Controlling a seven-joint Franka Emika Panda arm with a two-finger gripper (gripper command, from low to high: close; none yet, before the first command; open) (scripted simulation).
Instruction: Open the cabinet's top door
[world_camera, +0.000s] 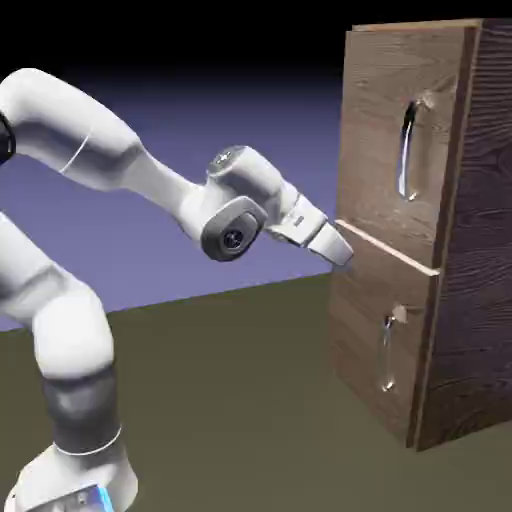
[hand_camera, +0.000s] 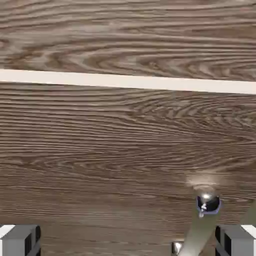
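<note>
Rose from the exterior view's lower left as a white jointed arm, elbow high, forearm sloping down and rightward across bare olive counter that lay open between base and cabinet. Ended in a white two-finger hand, tip pressed close to the left front edge of the tall brown wood-grain cabinet, level with the pale shelf strip dividing the two doors; whether touching, could not tell. Stood at the right of the counter, that cabinet, both doors flush and closed. Carried, above the strip, the larger wood-grain top door with its long curved silver bar handle, well above and right of the hand. Carried, below the strip, the shorter lower door with a smaller silver handle.

Showed in the hand view wood grain filling the frame, crossed by the pale strip. Sat wide apart at the bottom corners, the two grey fingertips, gripping nothing, with a silver handle end just inside the right one.
</note>
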